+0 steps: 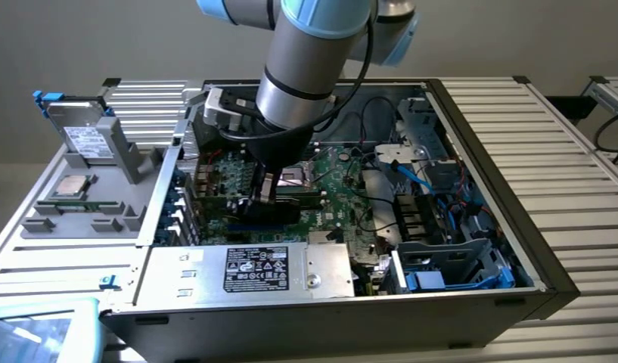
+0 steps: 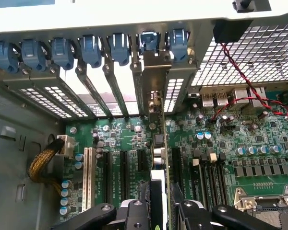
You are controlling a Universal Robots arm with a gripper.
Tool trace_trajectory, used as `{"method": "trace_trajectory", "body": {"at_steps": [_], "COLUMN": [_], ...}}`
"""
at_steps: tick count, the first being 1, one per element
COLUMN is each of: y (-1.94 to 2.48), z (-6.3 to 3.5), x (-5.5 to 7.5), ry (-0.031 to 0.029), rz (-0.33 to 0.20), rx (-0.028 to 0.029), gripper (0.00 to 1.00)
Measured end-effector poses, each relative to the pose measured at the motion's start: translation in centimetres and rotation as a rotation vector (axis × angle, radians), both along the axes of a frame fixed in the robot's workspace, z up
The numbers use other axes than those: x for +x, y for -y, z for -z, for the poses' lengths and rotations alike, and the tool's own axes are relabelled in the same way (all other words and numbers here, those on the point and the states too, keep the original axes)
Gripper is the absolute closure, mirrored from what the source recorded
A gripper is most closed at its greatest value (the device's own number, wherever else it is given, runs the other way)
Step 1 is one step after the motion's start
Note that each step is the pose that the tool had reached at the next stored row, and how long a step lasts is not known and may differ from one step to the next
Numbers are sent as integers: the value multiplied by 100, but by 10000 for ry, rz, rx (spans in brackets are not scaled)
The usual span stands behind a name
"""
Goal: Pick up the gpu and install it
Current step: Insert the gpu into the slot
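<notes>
The gpu [image 2: 159, 143] stands on edge, seen as a thin green board running from its metal bracket [image 2: 156, 76] at the case's rear wall back to my gripper [image 2: 162, 194]. Black fingers [image 2: 145, 201] sit on both sides of the card, shut on it. The card lies along an expansion slot of the large green motherboard [image 2: 230, 139]. In the exterior view the arm reaches down into the open computer case [image 1: 490, 113], and the gripper [image 1: 260, 203] is low over the motherboard [image 1: 339, 178], with the gpu [image 1: 299, 197] a dark strip beneath it.
Blue bracket clips [image 2: 91, 48] line the rear wall. A white slot [image 2: 89, 177], black slots [image 2: 122, 172], memory slots [image 2: 209, 177], the CPU socket [image 2: 264, 201] and red-black wires [image 2: 245, 81] surround the card. The power supply [image 1: 258, 268] and drive cage [image 1: 450, 265] stand close by.
</notes>
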State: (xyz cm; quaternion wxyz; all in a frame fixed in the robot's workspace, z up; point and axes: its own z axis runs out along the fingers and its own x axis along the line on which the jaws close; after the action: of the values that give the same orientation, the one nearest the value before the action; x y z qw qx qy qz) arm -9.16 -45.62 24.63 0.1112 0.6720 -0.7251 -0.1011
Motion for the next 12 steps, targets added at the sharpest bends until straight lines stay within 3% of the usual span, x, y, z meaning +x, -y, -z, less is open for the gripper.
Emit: {"method": "trace_trajectory", "body": {"at_steps": [9, 12], "y": [7, 23], "z": [1, 1], "x": [-2, -3], "ry": [14, 18], "rz": [0, 0], "rx": [6, 62], "gripper": [73, 73]}}
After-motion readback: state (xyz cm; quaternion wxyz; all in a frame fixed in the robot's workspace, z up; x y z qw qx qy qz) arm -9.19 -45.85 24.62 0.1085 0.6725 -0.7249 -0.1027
